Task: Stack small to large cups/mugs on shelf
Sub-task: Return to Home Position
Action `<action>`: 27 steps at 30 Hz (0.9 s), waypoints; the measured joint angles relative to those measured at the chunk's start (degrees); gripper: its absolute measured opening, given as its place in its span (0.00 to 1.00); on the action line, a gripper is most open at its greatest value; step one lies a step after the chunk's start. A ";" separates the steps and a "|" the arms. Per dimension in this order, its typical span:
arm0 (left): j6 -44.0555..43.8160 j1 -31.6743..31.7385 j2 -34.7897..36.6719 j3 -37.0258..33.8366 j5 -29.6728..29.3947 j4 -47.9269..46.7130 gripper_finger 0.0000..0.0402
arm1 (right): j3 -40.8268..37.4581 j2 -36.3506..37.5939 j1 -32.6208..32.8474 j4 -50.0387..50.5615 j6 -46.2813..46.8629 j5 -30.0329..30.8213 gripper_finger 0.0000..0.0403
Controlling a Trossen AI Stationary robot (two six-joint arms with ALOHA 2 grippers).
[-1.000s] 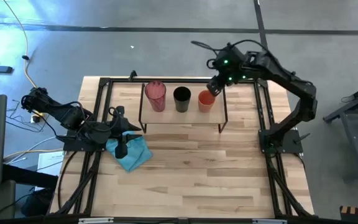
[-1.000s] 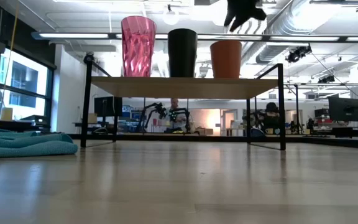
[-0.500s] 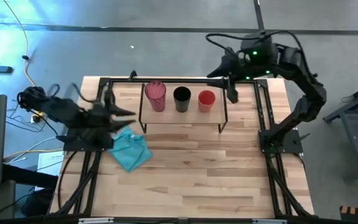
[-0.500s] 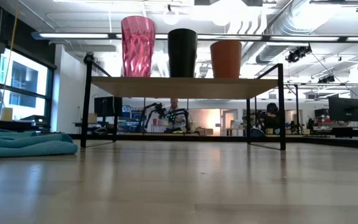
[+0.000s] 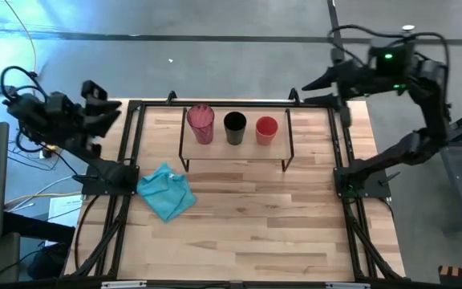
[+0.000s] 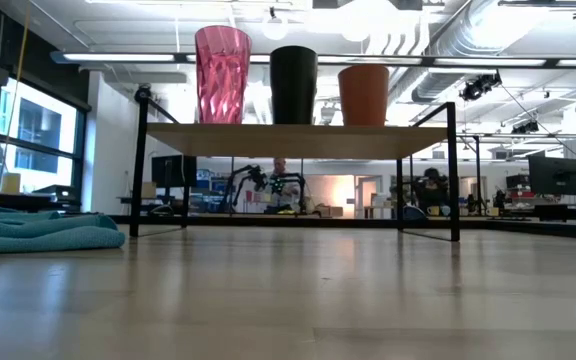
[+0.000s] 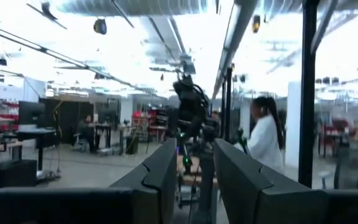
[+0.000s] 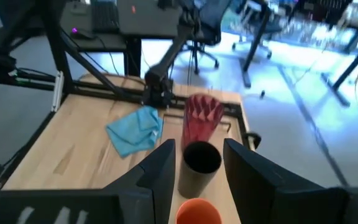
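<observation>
Three cups stand in a row on the shelf's [image 5: 235, 157] wood-coloured top: the tall pink tumbler [image 5: 200, 123] [image 6: 222, 75], the black cup [image 5: 234, 127] [image 6: 293, 84] and the short red-orange cup [image 5: 266, 128] [image 6: 364, 94]. My right wrist view looks down on them: orange [image 8: 197, 213], black [image 8: 199, 165], pink [image 8: 202, 118]. My right gripper [image 5: 310, 87] [image 8: 197, 168] is open, high in the air, off the shelf's far right corner. My left gripper [image 5: 103, 103] [image 7: 194, 180] is open, raised beyond the table's far left corner, pointing level into the room.
A crumpled teal cloth [image 5: 167, 190] [image 6: 38, 230] [image 8: 135, 129] lies on the table near the shelf's left legs. The black table frame [image 5: 131, 144] runs along both sides. A person [image 7: 263, 137] stands in the room beyond. The low view shows neither arm.
My right gripper has risen from just above the red-orange cup and drawn back toward the table's far right corner; the cup stays on the shelf. My left gripper has risen from high above the teal cloth and swung up and away past the table's far left corner. The cloth lies where it was.
</observation>
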State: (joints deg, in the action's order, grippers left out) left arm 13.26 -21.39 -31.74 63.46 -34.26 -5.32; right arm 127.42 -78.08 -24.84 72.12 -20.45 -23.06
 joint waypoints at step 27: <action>8.40 0.00 2.86 -0.02 -2.60 -1.34 0.24 | -0.04 10.69 -1.69 -9.84 6.45 -3.90 0.32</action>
State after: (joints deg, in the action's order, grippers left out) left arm 21.66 -21.39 -28.88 63.44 -36.86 -6.66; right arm 127.37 -67.39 -26.52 62.28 -14.00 -26.96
